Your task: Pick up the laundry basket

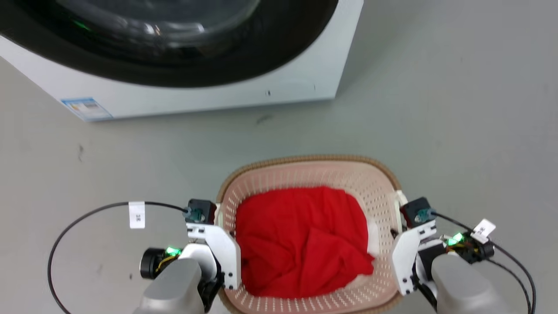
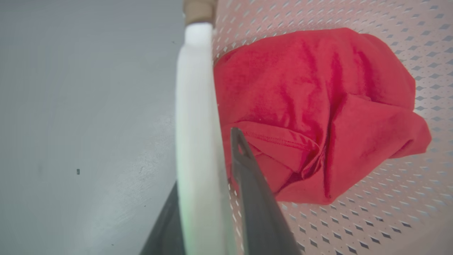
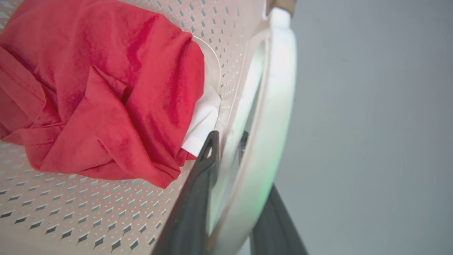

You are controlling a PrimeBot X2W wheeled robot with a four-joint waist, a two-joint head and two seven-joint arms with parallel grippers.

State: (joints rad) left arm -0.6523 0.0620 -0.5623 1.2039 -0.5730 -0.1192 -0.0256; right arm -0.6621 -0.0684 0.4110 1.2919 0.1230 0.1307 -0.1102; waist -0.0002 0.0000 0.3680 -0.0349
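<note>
The laundry basket (image 1: 305, 159) is cream perforated plastic with a brown woven rim and is being lifted off the grey floor in front of me, a red cloth (image 1: 301, 240) heaped inside. My left gripper (image 2: 205, 159) has its two dark fingers either side of the white left handle (image 2: 198, 106), shut on it. On the other side, my right gripper (image 3: 228, 136) is shut the same way on the white right handle (image 3: 276, 106). In the head view both wrists press against the basket's sides, and the fingers are hidden below them.
A white washer (image 1: 174, 98) with a dark round door stands just beyond the basket. A bit of white fabric (image 3: 203, 124) shows under the red cloth by the right handle. Black cables (image 1: 65, 235) loop out from both wrists over grey floor (image 1: 457, 131).
</note>
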